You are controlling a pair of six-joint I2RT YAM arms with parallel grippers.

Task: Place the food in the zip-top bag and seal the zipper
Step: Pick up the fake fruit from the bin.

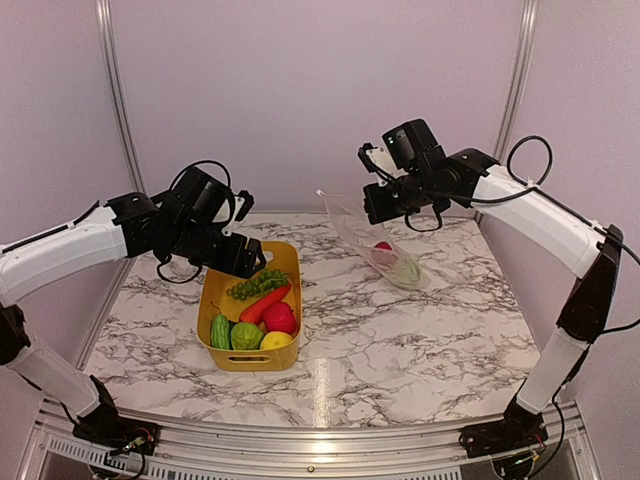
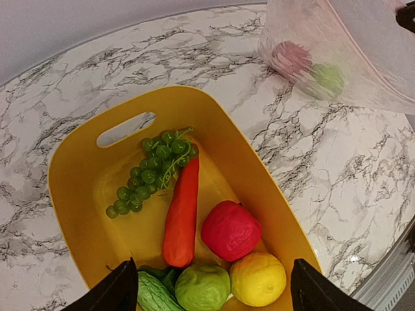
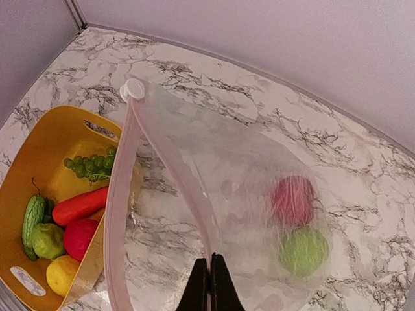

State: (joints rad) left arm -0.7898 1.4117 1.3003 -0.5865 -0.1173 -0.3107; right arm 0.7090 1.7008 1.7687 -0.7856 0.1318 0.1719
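Two risks, left to right. Left side: seven pieces sit packed in the yellow bin (image 2: 71, 149): grape bunch (image 2: 149, 172), carrot (image 2: 181, 217), red tomato (image 2: 230, 230), lemon (image 2: 258, 278), green round (image 2: 202, 286), a dark green piece and a ridged gourd (image 2: 154, 297) partly hidden by my finger. Most of them touch, so closing on one likely shoves its neighbour, and the smooth round ones could squirt out of a two-finger pinch. My left pincer (image 2: 214, 272) hovers over the bin's near end, fingers spread wide, nothing between them, touching nothing. Right side: the zip-top bag (image 3: 246, 155) hangs off my right pincer (image 3: 209, 278) and slopes down to the marble table (image 1: 430, 340), where its low end seems to rest, with a pink-red ball (image 3: 293, 199) and a green ball (image 3: 303, 249) inside. The film is thin and floppy and I grip one lip only, so it could slide free, or the mouth could sag shut and a dropped piece would bounce off. The zipper (image 3: 120, 194) lips stand apart, slider tab (image 3: 132, 89) at the far end: unsealed. Right pincer is fully closed on the bag's lip; strip itself or film beside it, I can't tell.
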